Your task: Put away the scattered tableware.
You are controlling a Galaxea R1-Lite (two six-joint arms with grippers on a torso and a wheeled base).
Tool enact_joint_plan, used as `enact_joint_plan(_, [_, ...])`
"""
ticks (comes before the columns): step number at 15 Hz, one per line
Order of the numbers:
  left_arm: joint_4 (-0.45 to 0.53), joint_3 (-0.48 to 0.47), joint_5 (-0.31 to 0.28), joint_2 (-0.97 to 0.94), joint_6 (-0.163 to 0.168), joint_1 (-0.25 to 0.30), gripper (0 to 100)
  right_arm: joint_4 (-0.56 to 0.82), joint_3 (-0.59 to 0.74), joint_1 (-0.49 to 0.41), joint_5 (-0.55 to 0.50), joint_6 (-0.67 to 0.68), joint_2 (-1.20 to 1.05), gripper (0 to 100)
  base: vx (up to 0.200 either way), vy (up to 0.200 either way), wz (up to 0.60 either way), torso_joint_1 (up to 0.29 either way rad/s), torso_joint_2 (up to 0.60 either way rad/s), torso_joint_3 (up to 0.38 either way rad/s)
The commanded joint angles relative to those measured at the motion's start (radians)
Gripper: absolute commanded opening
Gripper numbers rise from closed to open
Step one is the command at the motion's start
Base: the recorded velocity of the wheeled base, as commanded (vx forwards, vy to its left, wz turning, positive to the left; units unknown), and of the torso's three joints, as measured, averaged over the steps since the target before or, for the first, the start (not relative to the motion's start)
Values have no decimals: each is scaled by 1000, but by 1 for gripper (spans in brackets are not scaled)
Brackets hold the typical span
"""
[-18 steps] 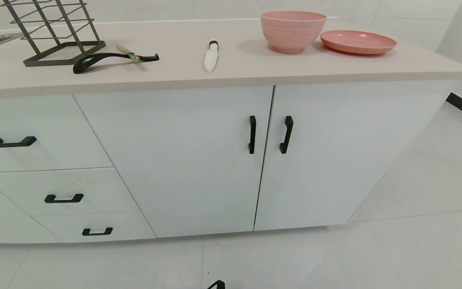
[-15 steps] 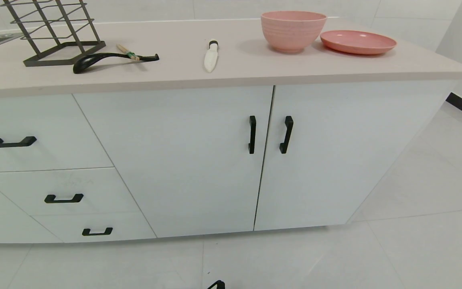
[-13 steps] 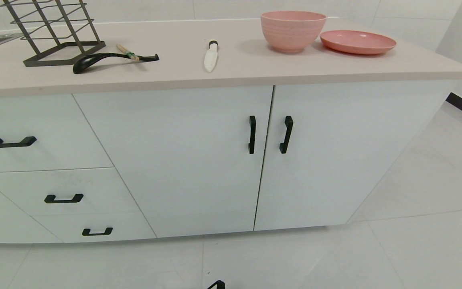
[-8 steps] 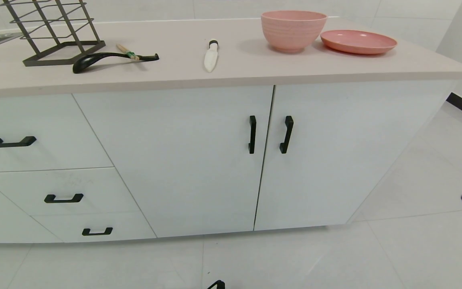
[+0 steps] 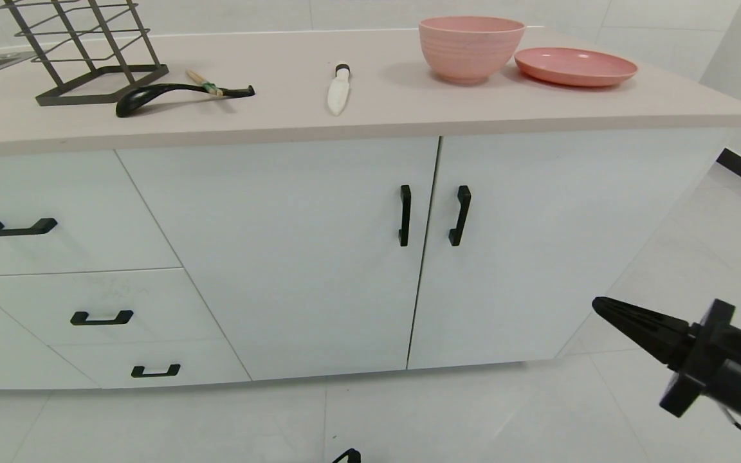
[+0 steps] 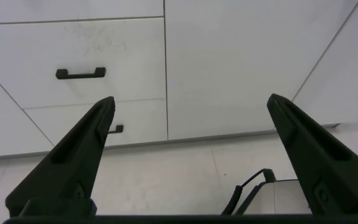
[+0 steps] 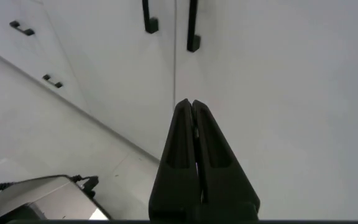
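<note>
Shut and empty, the black right gripper (image 5: pixel 597 303) hangs well below the round pink bowl (image 5: pixel 470 48) on the beige counter (image 5: pixel 377 119); the black left gripper (image 6: pixel 190 99) gapes wide, empty. Rising carelessly, the right could clip the counter's edge.

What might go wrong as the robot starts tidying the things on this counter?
The pink bowl and pink plate sit close together near the end of the counter, so lifting one might nudge the other. The chopsticks lie across the handle of the black ladle; pulling either could drag both. The right hand, shut and low by the cabinet doors, could knock a door handle if it swings in.
</note>
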Motion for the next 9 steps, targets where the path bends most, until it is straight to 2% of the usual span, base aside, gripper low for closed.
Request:
enact_joint_plan(1, [-1, 0, 0, 1, 1, 0, 100, -4, -37, 31, 3, -4, 143, 0, 0, 0, 0, 0, 0, 0])
enact_joint_plan(2, [-1, 0, 1, 1, -4, 0, 100, -6, -60, 59, 3, -4, 162, 100, 0, 0, 0, 0, 0, 0])
enact_joint_plan(6, [-14, 0, -5, 1, 7, 0, 100, -8, -84, 106, 3, -4, 196, 100, 0, 0, 0, 0, 0, 0])
enact_joint_plan(7, [-227, 0, -13, 1, 10, 0, 100, -9, -87, 108, 3, -4, 202, 100, 0, 0, 0, 0, 0, 0])
enact_joint_plan(8, [-425, -3, -33, 1, 28, 0, 100, -11, -103, 108, 3, -4, 203, 100, 0, 0, 0, 0, 0, 0])
enact_joint_plan(9, [-428, -29, -66, 1, 28, 0, 100, -11, -130, 108, 3, -4, 211, 100, 0, 0, 0, 0, 0, 0])
